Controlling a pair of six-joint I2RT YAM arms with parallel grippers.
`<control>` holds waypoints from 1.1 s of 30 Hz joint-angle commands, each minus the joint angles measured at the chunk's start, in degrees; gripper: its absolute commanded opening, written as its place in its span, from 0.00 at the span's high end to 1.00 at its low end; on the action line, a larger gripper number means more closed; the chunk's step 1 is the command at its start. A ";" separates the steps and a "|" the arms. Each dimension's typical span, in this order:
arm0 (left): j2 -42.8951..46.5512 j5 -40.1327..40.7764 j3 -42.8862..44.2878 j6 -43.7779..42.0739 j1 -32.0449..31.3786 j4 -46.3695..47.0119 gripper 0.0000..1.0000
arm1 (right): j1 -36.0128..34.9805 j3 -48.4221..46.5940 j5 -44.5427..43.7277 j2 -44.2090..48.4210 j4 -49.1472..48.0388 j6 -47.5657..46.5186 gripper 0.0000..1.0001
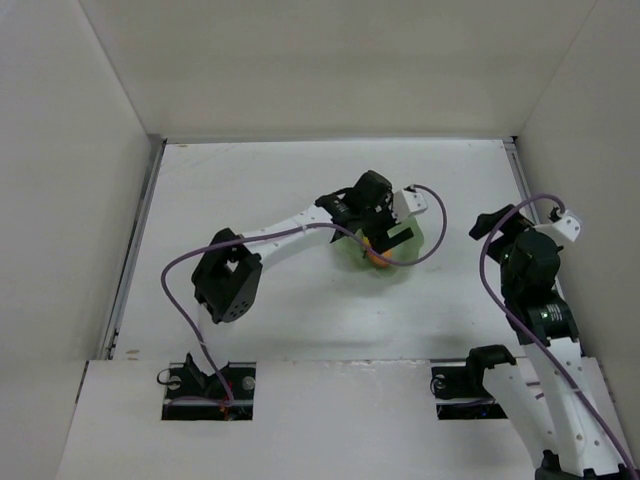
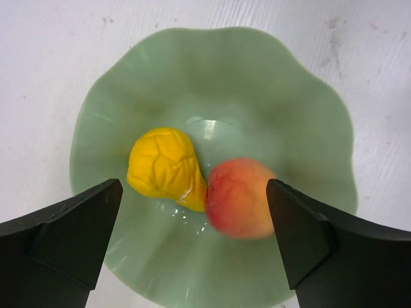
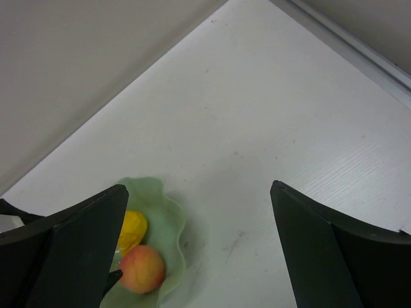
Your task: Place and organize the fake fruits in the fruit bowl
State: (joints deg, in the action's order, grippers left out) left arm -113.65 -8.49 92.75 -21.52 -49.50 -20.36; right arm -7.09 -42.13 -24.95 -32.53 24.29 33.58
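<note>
The pale green scalloped fruit bowl (image 2: 212, 77) sits on the white table, mostly hidden under my left arm in the top view (image 1: 410, 238). In it lie the yellow pear (image 2: 164, 165) and the orange-red peach (image 2: 239, 197), touching each other. My left gripper (image 2: 192, 231) hangs open just above the bowl, its fingers either side of the fruits, holding nothing. My right gripper (image 3: 196, 247) is open and empty, off to the right of the bowl; its view shows the bowl (image 3: 168, 218), pear (image 3: 131, 230) and peach (image 3: 142, 269) at lower left.
White walls enclose the table on three sides, with a metal rail (image 1: 135, 250) along the left edge and another (image 1: 520, 170) at the right. The right arm (image 1: 530, 270) stands near the right wall.
</note>
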 commanded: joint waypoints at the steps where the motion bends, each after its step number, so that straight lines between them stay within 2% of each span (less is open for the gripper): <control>1: 7.73 -1.00 0.68 1.04 -0.47 1.55 0.00 | -1.12 0.47 0.95 -0.95 -0.47 -0.19 0.00; 6: 13.17 0.58 -0.02 3.93 2.33 -3.09 0.00 | -2.27 -0.14 4.72 -4.72 -1.09 -1.32 0.00; 12: 23.28 1.80 -9.58 10.26 16.73 -6.27 0.00 | -0.34 1.78 9.30 -5.35 -1.18 -0.71 0.00; 18: 32.07 12.61 -22.77 14.31 27.91 -6.36 0.00 | 2.83 3.19 10.97 -4.73 -0.21 -1.24 0.00; 23: 40.33 15.96 -33.23 17.12 38.62 -1.97 0.00 | 5.11 3.37 13.87 -6.22 0.14 -2.03 0.00; 29: 45.52 14.74 -37.90 23.09 49.61 -1.44 0.00 | 7.31 3.72 15.90 -6.32 0.14 -2.21 0.00; 33: 47.02 14.38 -40.01 25.73 53.22 -0.82 0.00 | 8.54 4.42 15.90 -5.00 0.14 -2.38 0.00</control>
State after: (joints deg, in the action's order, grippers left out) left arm -68.36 6.09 54.22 0.16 2.37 -23.79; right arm 0.54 -38.39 -9.98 -38.87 25.36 32.12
